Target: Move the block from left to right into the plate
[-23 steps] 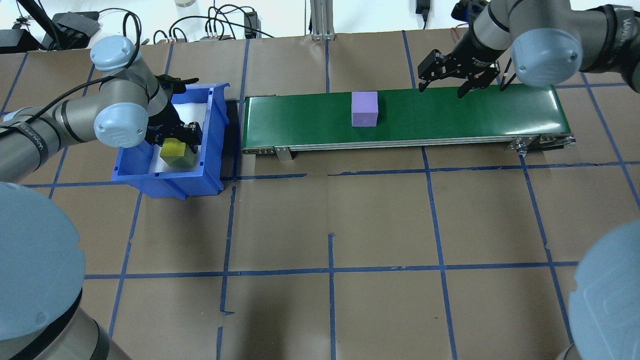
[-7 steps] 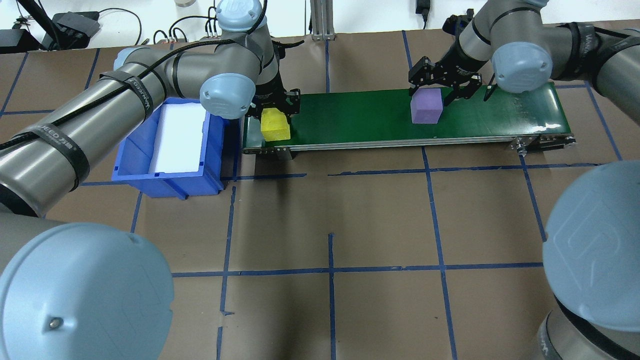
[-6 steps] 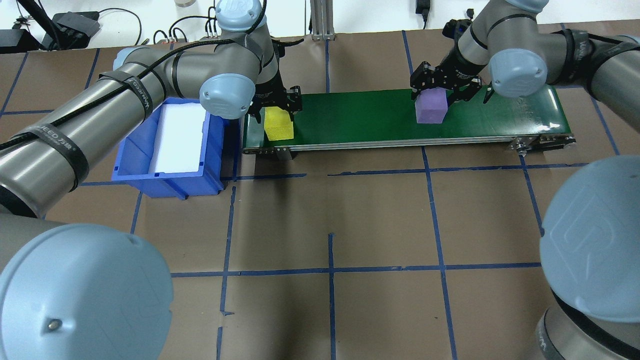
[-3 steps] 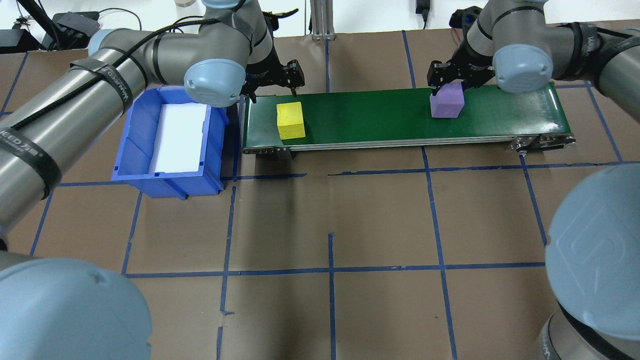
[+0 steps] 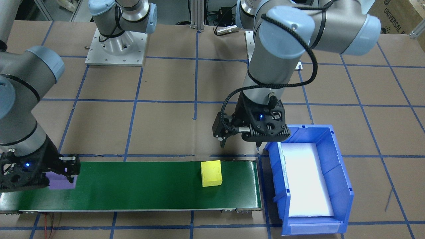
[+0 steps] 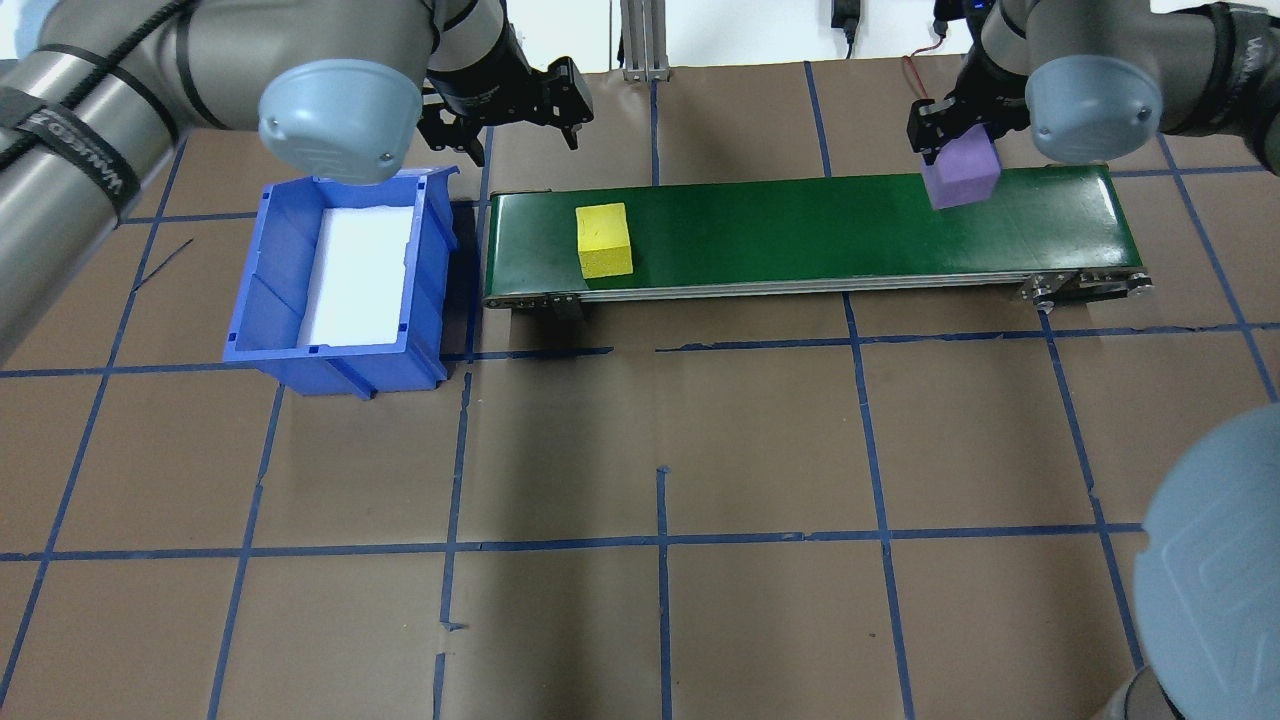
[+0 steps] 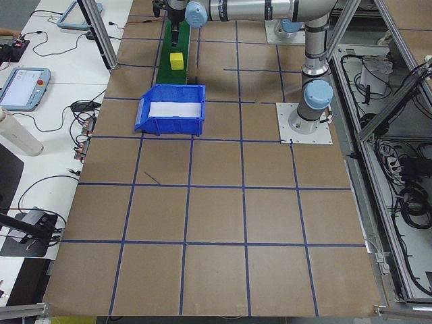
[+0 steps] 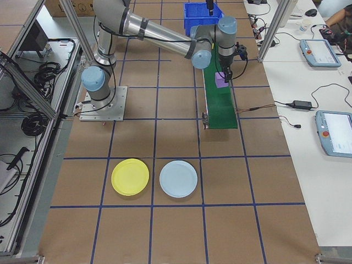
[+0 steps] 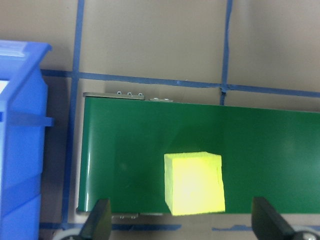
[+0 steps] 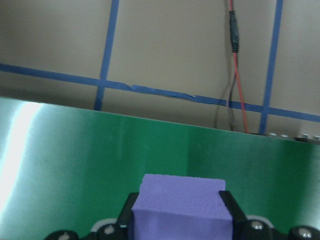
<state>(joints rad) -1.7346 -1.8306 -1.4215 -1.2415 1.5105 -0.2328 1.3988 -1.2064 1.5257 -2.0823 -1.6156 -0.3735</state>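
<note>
A purple block [image 6: 960,172] hangs just over the right end of the green belt [image 6: 780,230], and my right gripper [image 6: 955,140] is shut on it. In the right wrist view the purple block [image 10: 180,200] fills the gap between the fingers [image 10: 230,210]. A yellow block [image 6: 604,240] lies free near the belt's left end. My left gripper [image 6: 500,110] hovers open behind it, and its fingertips [image 9: 97,222] stand wide apart above the yellow block [image 9: 194,182]. The yellow plate [image 8: 130,176] lies on the table well past the belt's right end.
A blue bin [image 6: 340,350] with a white liner stands just left of the belt. A pale blue plate [image 8: 178,179] lies beside the yellow one. Cables and an aluminium post run along the table's far edge.
My left gripper let the yellow block go onto the belt, then rose and drew back. The yellow block drifted right. My right gripper shut on the purple block and carried it up and right.
</note>
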